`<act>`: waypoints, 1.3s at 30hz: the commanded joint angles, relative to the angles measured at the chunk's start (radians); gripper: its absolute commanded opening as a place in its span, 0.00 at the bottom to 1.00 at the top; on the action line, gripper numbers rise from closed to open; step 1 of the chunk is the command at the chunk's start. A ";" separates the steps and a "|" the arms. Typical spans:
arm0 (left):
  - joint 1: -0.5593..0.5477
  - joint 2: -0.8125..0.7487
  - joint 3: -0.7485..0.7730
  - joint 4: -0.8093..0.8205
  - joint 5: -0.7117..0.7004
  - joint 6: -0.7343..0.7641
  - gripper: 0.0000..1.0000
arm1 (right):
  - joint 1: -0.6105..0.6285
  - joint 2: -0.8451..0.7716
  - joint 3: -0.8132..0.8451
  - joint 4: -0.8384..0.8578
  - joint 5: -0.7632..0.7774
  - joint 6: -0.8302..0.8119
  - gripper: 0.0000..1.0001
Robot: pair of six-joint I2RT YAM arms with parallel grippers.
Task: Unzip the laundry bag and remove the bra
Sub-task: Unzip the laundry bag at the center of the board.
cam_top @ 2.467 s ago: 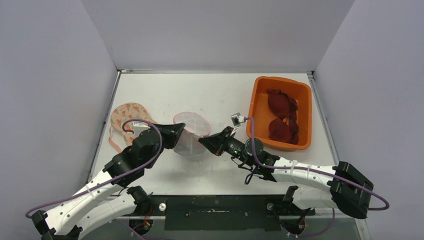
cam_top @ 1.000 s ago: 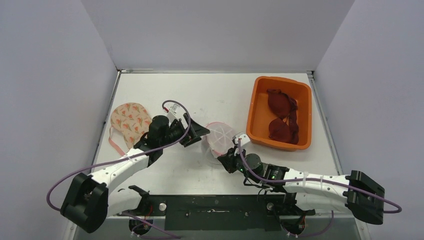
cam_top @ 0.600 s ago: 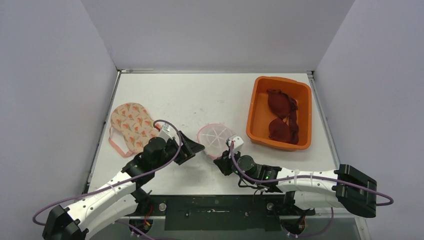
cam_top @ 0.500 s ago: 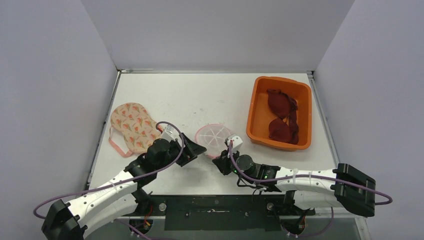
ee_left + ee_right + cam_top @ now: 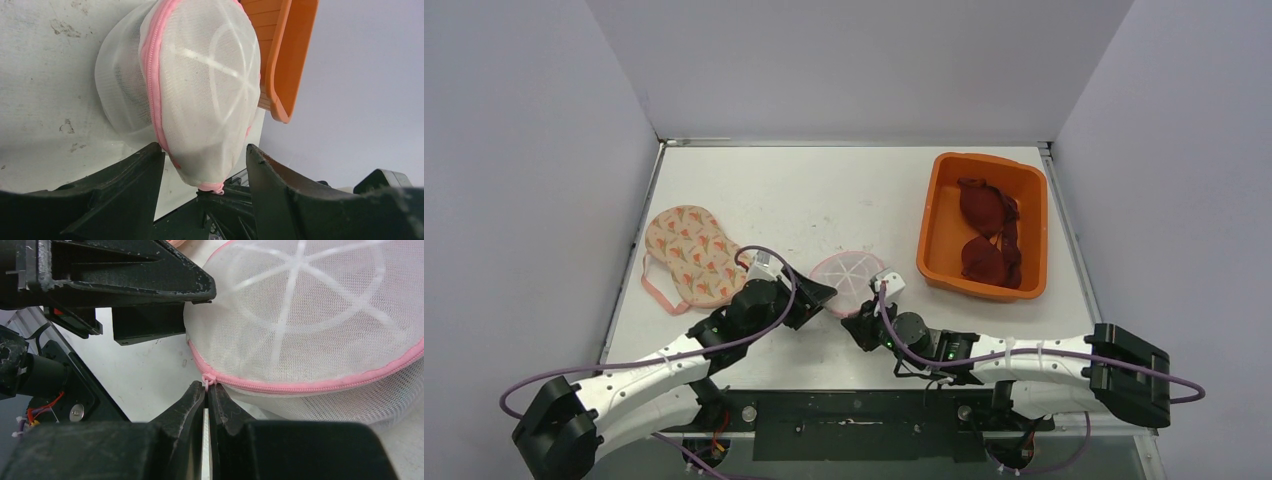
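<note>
Your right end effector is pinched shut on the zip pull. Both fingers are together w/ only the small pink tab btwn the tips. The pull sits at the left end of the zip in that cam. The pink teeth running off to the right look closed as far as you can see.

Your left end effector has its fingers apart, w/ the near end of the bag bulging down btwn them. One tip meets the zip line & the other is at the mesh on the opposite side. Can't tell whether either presses in. In this cam the zip runs lengthwise up the bag, closed along the visible stretch.

From the top cam, both end effectors crowd the bag's near edge: left one at its left side, right one at its near side, close to each other. The bag is a round white mesh dome w/ pink trim & white ribs. It rests on the tabletop about mid-width toward the front, near the orange bin but not touching it. What's inside can't be made out thru the mesh.

A peach patterned bra lies flat on the tabletop left of the bag & outside it, beyond the left wrist. Dark red items sit in the bin.
</note>
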 commanded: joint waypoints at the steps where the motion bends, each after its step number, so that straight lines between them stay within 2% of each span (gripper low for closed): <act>1: -0.012 0.035 -0.003 0.106 -0.014 -0.035 0.57 | 0.017 0.024 0.044 0.078 0.034 0.012 0.05; 9: -0.036 0.068 -0.027 0.140 -0.018 -0.068 0.56 | 0.022 0.035 0.038 0.097 0.056 0.013 0.05; 11: -0.037 0.082 -0.031 0.151 -0.020 -0.070 0.53 | 0.023 0.033 0.035 0.101 0.059 0.016 0.05; 19: -0.038 0.109 -0.018 0.147 -0.058 -0.063 0.22 | 0.029 0.008 0.030 0.071 0.085 0.005 0.05; 25: -0.035 0.104 0.015 0.111 -0.077 -0.018 0.00 | 0.029 -0.040 0.037 -0.012 0.120 -0.040 0.05; 31: -0.032 0.093 0.054 0.077 -0.071 0.047 0.00 | 0.018 -0.058 0.071 -0.177 0.212 -0.065 0.05; 39: 0.008 0.089 0.091 0.044 0.007 0.143 0.00 | -0.001 -0.091 0.074 -0.225 0.227 -0.065 0.05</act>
